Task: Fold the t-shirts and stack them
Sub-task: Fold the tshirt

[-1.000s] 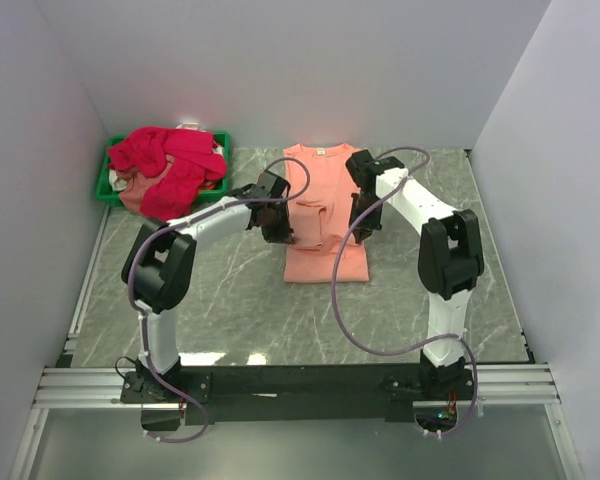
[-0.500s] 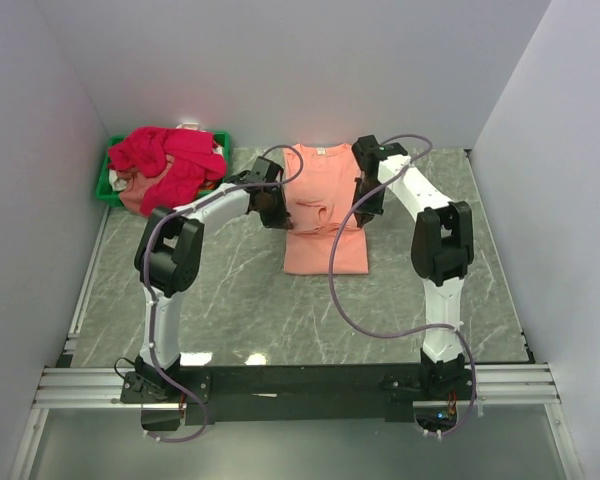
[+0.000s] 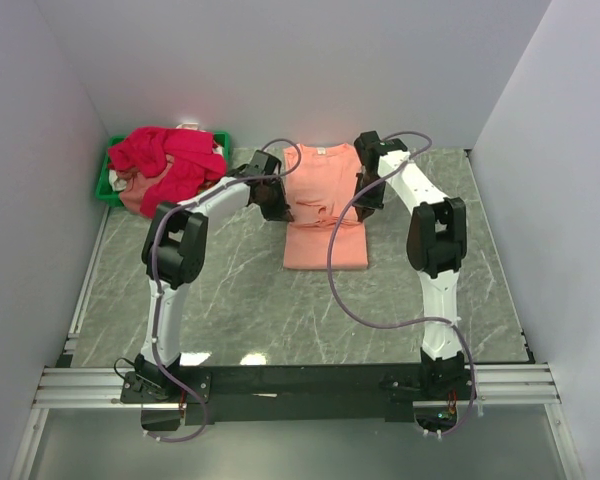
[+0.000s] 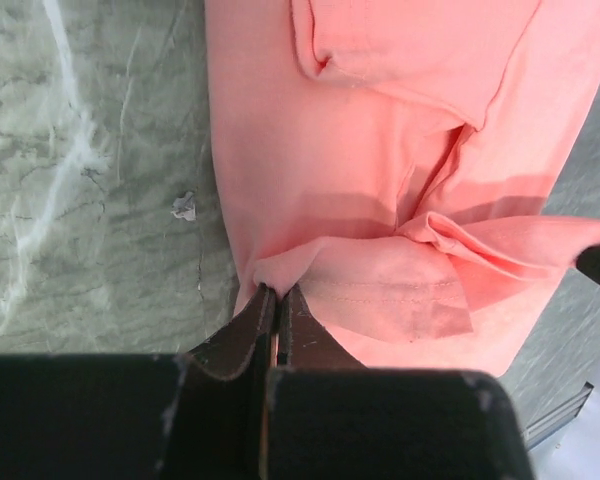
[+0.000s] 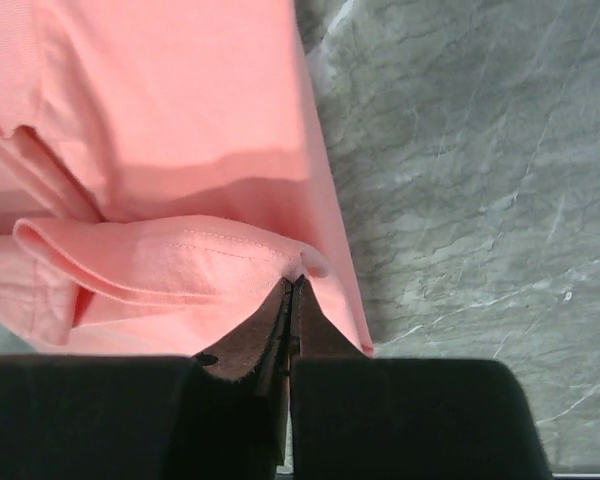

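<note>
A salmon-peach t-shirt (image 3: 325,205) lies lengthwise at the back middle of the table, collar toward the far wall. My left gripper (image 3: 277,211) is shut on a hemmed corner at the shirt's left side, the cloth (image 4: 310,270) bunched at its tips (image 4: 278,292). My right gripper (image 3: 364,205) is shut on the matching hemmed corner at the right side, pinched at its tips (image 5: 294,282). Between them the lifted hem (image 5: 160,250) hangs in a fold over the shirt's middle. A heap of crimson-pink t-shirts (image 3: 168,160) fills the bin at back left.
The green plastic bin (image 3: 106,182) stands in the back left corner under the heap. White walls close in the back and both sides. A small pale fleck (image 4: 184,206) lies on the grey marbled table (image 3: 240,290) left of the shirt.
Both grippers have carried the shirt's hem away from the near edge toward the collar. The shirt's visible length on the table has shortened as the lower part folds over.
</note>
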